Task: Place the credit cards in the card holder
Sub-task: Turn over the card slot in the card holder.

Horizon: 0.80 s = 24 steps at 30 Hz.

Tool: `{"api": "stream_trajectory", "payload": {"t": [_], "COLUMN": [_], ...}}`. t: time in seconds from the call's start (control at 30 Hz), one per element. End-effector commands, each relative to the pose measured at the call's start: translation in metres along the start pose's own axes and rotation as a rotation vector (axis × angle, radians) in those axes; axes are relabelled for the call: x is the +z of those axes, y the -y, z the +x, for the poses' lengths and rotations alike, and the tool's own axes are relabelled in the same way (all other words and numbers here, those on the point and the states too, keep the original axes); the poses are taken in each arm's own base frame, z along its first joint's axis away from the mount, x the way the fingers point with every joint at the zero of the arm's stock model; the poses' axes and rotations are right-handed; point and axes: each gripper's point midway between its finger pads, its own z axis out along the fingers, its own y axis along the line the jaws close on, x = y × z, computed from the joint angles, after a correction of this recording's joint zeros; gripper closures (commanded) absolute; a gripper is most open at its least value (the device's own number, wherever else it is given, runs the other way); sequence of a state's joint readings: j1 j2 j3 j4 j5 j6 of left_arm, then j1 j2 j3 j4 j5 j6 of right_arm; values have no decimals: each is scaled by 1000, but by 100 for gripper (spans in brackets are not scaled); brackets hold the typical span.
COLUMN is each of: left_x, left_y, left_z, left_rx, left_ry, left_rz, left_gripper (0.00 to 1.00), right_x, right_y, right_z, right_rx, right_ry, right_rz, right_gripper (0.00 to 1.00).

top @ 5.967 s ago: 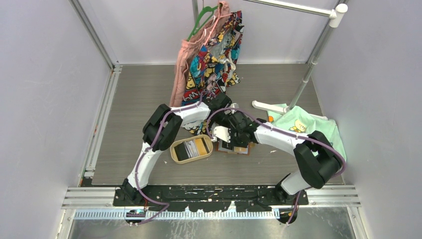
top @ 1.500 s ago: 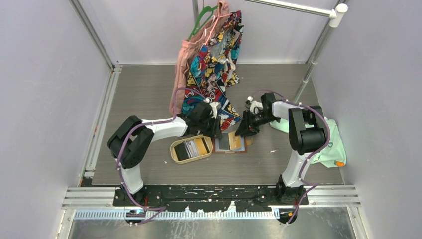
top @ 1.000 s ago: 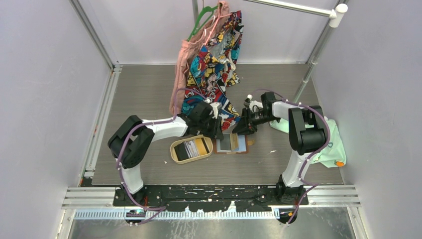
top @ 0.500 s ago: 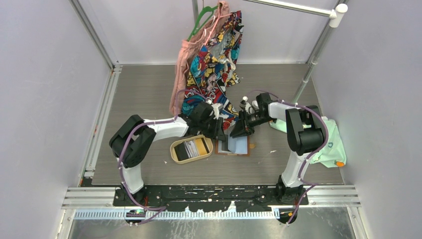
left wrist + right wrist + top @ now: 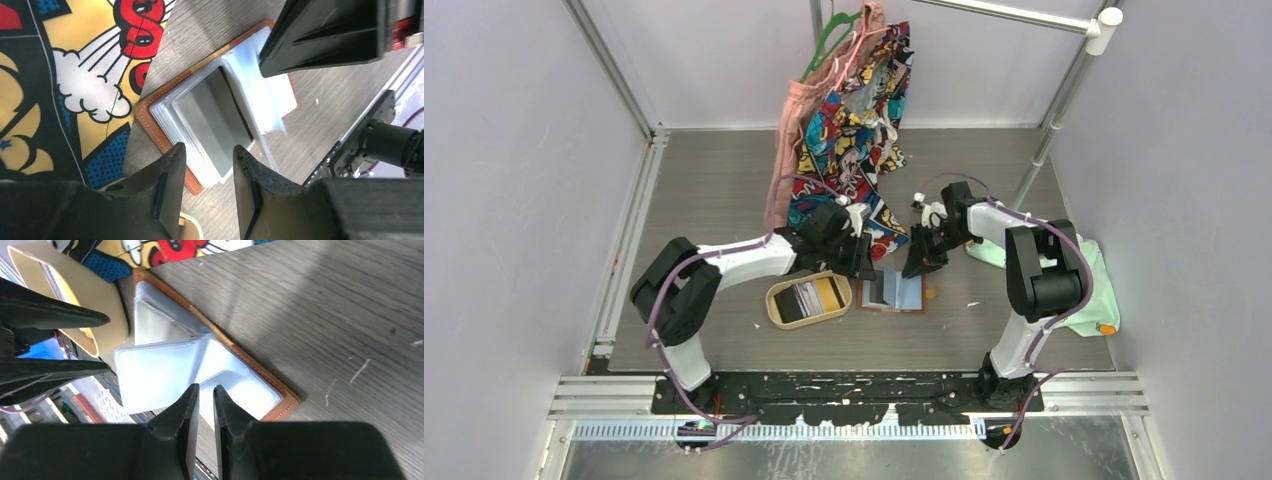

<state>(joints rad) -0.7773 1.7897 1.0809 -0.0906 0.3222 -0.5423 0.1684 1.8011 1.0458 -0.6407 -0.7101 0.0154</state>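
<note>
The card holder (image 5: 894, 293) lies open on the table, tan leather with clear sleeves (image 5: 250, 385). One sleeve (image 5: 252, 90) stands upright at the fold, beside my right gripper's left finger. A grey card (image 5: 215, 117) sits in the left stack of sleeves. The remaining credit cards (image 5: 810, 297), black, striped and yellow, lie in the oval wooden tray (image 5: 776, 303). My left gripper (image 5: 208, 147) hovers open over the holder's far left corner, empty. My right gripper (image 5: 205, 387) hangs above the right half, jaws a narrow gap apart with nothing between them.
A comic-print garment (image 5: 854, 120) hangs from a pink hanger down onto the table just behind the holder, and it fills the left of the left wrist view (image 5: 65, 75). A pale green cloth (image 5: 1079, 275) lies at the right, by the rack's pole (image 5: 1049, 130).
A clear sleeve has been flipped up from the left stack to stand at the fold. My right gripper's jaws are now slightly apart and it drew back slightly right. The left jaws widened a little.
</note>
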Motion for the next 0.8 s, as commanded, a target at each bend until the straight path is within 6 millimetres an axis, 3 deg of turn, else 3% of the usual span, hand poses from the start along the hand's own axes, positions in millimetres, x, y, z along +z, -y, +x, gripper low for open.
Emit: {"api": "stream_trajectory", "payload": {"t": [0.0,0.13,0.27,0.37,0.53,0.77], "left_x": [-36,-48,-52,-46,-38,-30], "left_y": [30,39,41,44,62,80], "left_z": [-36,-39,-37,-31,-26,-25], "left_rx": [83,95,90,69,55,52], "left_ry": [120,148,152,136,122,119], "left_rz": [44,72,88,122,201,240], "left_gripper": [59,61,63,65,65,64], "right_x": [-18,-10,-4,-5,0,4], "right_y": [-33,-59,-62,-54,-21,-13], "right_z": [-13,-3,2,0,-1,0], "right_rx": [-211,-351,-393,-403,-367,-340], "right_ry": [65,38,-2,-6,-42,-66], "right_rz": [-30,-49,-34,18,169,191], "right_gripper": [77,77,78,78,76,75]}}
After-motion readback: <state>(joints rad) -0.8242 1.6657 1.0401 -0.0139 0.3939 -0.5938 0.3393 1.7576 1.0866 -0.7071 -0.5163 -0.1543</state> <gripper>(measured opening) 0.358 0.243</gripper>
